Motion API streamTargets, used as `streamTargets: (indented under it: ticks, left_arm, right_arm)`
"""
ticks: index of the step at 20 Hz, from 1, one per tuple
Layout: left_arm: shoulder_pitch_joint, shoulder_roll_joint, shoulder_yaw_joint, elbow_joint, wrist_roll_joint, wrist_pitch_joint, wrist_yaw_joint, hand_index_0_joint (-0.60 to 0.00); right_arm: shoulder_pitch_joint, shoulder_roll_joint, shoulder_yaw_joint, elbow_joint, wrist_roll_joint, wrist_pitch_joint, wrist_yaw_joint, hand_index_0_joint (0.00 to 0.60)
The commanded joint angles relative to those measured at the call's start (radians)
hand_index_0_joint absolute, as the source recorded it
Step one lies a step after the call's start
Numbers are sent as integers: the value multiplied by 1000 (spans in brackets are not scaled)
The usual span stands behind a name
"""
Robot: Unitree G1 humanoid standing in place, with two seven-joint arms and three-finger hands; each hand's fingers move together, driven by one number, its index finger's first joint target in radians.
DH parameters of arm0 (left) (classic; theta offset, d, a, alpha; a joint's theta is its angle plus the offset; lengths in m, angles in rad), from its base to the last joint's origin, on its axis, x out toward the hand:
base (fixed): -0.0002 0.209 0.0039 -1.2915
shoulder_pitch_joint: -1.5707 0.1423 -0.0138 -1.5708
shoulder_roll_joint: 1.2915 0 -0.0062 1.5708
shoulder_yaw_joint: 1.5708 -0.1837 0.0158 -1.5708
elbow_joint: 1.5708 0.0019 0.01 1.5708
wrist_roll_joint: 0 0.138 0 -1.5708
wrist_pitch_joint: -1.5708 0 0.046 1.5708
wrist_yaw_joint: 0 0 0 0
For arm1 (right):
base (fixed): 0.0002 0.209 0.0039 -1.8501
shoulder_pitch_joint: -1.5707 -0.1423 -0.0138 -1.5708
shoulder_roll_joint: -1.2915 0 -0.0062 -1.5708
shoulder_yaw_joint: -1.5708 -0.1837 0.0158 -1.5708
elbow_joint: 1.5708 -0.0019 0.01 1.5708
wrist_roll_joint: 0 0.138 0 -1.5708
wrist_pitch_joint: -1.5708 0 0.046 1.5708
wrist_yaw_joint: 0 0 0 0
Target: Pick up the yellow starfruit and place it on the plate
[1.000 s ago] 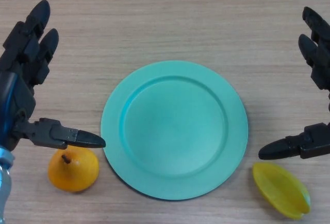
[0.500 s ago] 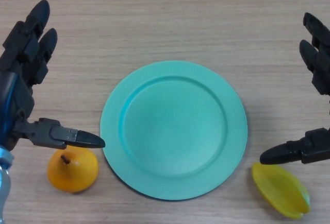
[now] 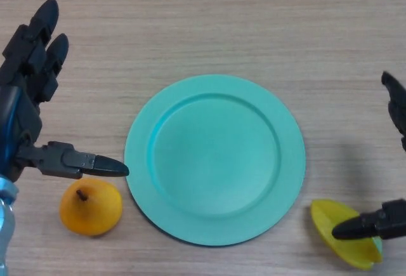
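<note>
The yellow starfruit (image 3: 339, 231) lies on the table at the bottom right, just right of the teal plate (image 3: 214, 159). The plate sits in the middle and holds nothing. My right hand (image 3: 380, 222) is open at the right edge; its thumb reaches over the starfruit's right part and its fingers show higher up at the edge. My left hand (image 3: 28, 98) is open at the left, idle, with its thumb pointing toward the plate.
An orange pear-like fruit (image 3: 91, 207) with a short stem lies at the bottom left, under my left thumb and just beside the plate's rim. The wooden table (image 3: 209, 22) stretches behind the plate.
My right hand has moved down and to the right; its thumb now lies over the starfruit instead of above it. The left hand, plate and fruits have stayed put.
</note>
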Motion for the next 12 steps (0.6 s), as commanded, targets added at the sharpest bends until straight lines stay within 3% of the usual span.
streamTargets:
  ticks: [1,5,12]
  left_arm:
    - [-32,35,35,-27,-23,-123,33,0]
    - [-65,47,23,-3,-22,-108,27,0]
    - [-75,42,11,25,-11,-138,40,0]
  right_arm:
    - [20,-5,-43,-33,-46,-171,-5,0]
    - [72,15,-21,17,-87,-224,-34,0]
    - [122,9,23,180,-185,-361,-127,0]
